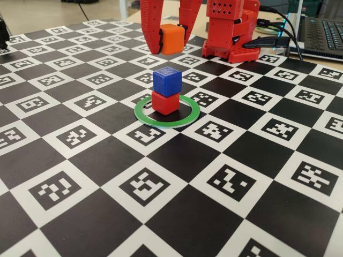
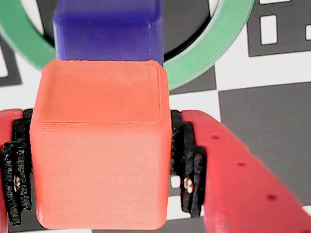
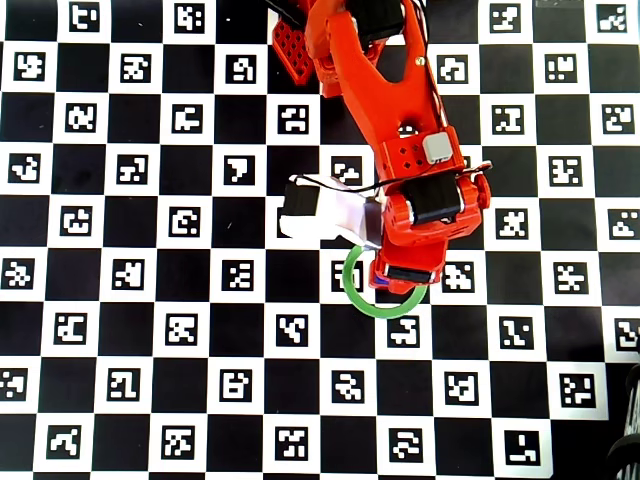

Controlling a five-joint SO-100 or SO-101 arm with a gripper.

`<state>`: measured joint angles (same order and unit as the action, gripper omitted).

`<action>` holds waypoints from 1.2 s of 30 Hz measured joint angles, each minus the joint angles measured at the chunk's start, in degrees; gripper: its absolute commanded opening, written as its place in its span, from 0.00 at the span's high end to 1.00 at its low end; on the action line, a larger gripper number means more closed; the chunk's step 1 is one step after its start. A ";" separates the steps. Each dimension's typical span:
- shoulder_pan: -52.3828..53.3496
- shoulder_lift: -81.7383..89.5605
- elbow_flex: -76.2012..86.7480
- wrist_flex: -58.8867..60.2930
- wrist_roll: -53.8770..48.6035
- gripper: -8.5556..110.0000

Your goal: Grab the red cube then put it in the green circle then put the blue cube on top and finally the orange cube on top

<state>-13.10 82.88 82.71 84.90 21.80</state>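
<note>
The red cube point(image 1: 165, 104) sits inside the green circle point(image 1: 140, 113), and the blue cube point(image 1: 166, 81) is stacked squarely on top of it. My red gripper point(image 1: 171, 43) hangs in the air behind and above the stack, shut on the orange cube point(image 1: 172, 37). The wrist view is filled by the orange cube point(image 2: 99, 160), clamped between black pads point(image 2: 187, 165). Just beyond it are the blue cube point(image 2: 107, 29) and the green circle point(image 2: 209, 53). From overhead the arm hides the stack, so only part of the green circle point(image 3: 352, 290) shows.
A black-and-white checkered marker mat point(image 1: 161, 214) covers the table. The arm's red base point(image 1: 230, 32) stands at the back. Cables point(image 1: 273, 40) and a laptop point(image 1: 321, 32) lie at the back right.
</note>
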 measured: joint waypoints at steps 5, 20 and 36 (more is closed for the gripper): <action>0.00 0.00 2.20 -2.37 0.00 0.88; 0.00 0.00 4.75 -5.36 -1.05 0.88; 0.00 0.00 6.59 -6.68 -1.76 0.86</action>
<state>-13.10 82.88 89.30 78.22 20.04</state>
